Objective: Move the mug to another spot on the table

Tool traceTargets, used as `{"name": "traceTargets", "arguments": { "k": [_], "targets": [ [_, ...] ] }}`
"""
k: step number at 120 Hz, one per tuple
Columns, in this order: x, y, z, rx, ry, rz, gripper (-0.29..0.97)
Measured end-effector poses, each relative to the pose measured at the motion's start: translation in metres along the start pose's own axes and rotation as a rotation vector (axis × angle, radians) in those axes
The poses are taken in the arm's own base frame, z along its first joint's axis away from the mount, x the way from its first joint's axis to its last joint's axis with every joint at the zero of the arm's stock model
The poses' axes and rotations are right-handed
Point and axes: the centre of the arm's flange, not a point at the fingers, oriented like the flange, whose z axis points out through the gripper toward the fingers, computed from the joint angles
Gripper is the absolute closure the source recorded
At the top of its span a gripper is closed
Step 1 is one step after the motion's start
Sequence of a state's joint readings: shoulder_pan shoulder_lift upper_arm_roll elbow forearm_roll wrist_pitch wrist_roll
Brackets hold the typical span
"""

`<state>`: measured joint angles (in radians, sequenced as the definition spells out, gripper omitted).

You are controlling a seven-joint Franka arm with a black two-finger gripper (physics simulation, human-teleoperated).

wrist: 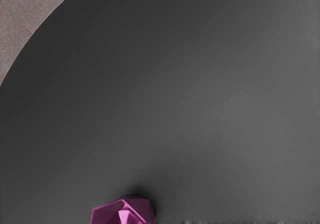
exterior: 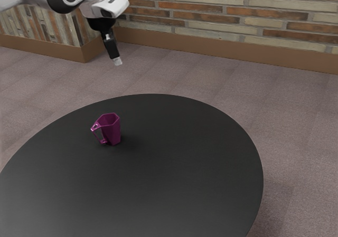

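Hanging well above the purple mug [exterior: 108,127], jaws: cannot tell if clenched; the exterior view reveals its handle [exterior: 96,127].

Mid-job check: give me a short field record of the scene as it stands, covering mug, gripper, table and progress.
object: mug, magenta, faceted, upright
handle: faces the exterior view's left
support: table, round, black
arm: gripper raised in the air above the mug, apart from it, carrying nothing
progress: mug not yet grasped
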<state>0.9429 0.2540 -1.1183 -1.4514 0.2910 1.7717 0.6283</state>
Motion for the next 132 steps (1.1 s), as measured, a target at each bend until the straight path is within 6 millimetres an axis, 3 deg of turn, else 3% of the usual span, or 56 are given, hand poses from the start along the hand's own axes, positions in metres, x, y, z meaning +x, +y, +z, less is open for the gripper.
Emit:
{"name": "traceTargets", "arguments": {
  "k": [22, 36, 64, 104, 119, 132],
  "targets": [
    [-0.011, -0.013, 0.032, -0.047, -0.016, 0.088, 0.00],
    [-0.029, -0.022, 0.060, -0.077, -0.063, 0.114, 0.00],
    [-0.071, -0.017, 0.122, -0.168, -0.172, 0.137, 0.00],
    [-0.136, -0.012, 0.184, -0.248, -0.211, -0.042, 0.00],
    [-0.151, -0.018, 0.204, -0.257, -0.155, -0.139, 0.00],
    [-0.153, -0.024, 0.215, -0.246, -0.100, -0.196, 0.00]
  ]
}}
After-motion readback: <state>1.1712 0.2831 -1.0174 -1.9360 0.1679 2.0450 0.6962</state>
